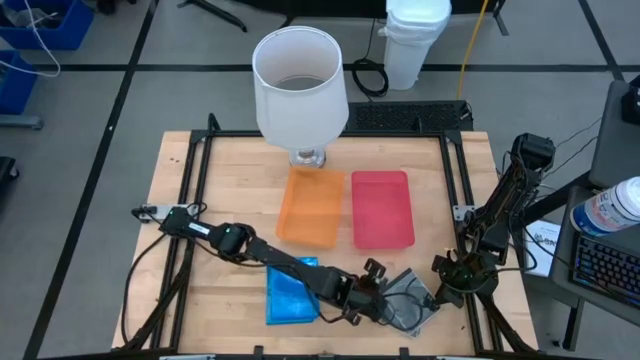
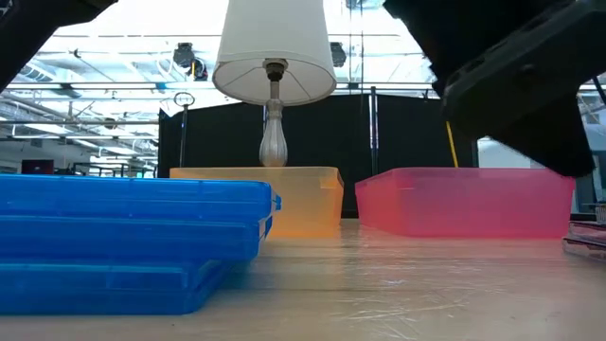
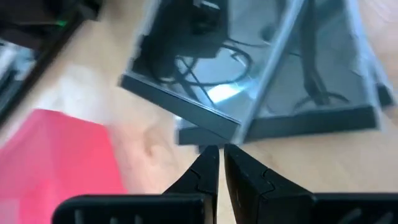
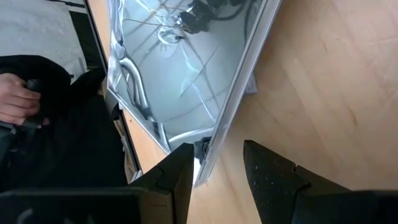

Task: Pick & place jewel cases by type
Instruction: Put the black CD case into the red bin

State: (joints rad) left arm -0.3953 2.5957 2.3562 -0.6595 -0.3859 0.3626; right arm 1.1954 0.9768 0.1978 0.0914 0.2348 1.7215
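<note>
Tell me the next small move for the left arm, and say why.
Probably ease the left pincer forward and open it. Its fingers are nearly closed and stop just short of the clear jewel cases, which lie overlapped on the table in front of the red tray. The right pincer is open around one case's edge, so go slowly.

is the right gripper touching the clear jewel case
Cannot tell. In the right wrist view the open right gripper straddles the edge of the clear jewel case, but no contact or gap shows plainly; the high view is too cluttered.
</note>
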